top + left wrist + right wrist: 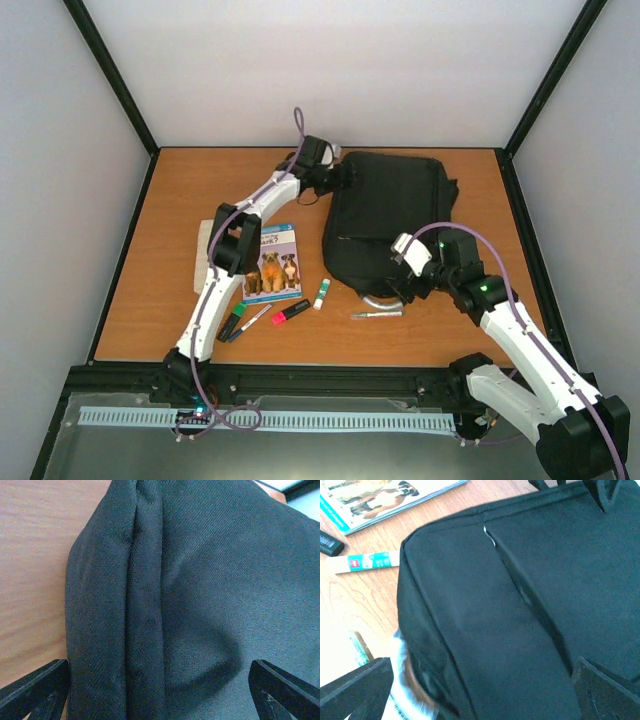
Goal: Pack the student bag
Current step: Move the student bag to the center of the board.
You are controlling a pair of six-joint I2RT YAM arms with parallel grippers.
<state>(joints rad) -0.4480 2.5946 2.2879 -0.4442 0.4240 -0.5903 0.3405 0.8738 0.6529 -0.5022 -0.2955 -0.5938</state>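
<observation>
The student bag [390,215] is a large black backpack lying flat at the middle right of the table, with its grey loop handle [381,300] at the near end. My left gripper [338,178] is at the bag's far left corner. In the left wrist view it [160,700] is wide open over a fold of the black fabric [175,580], holding nothing. My right gripper [408,280] is over the bag's near edge. In the right wrist view it [480,700] is wide open above the bag's front panel [510,605], holding nothing.
Left of the bag lie a dog picture book [272,262], a glue stick [321,293], a red and black highlighter [290,312], markers [236,322] and a beige pouch [203,255]. A silver pen [377,314] lies near the handle. The right wrist view shows the glue stick [365,561] and book [385,495].
</observation>
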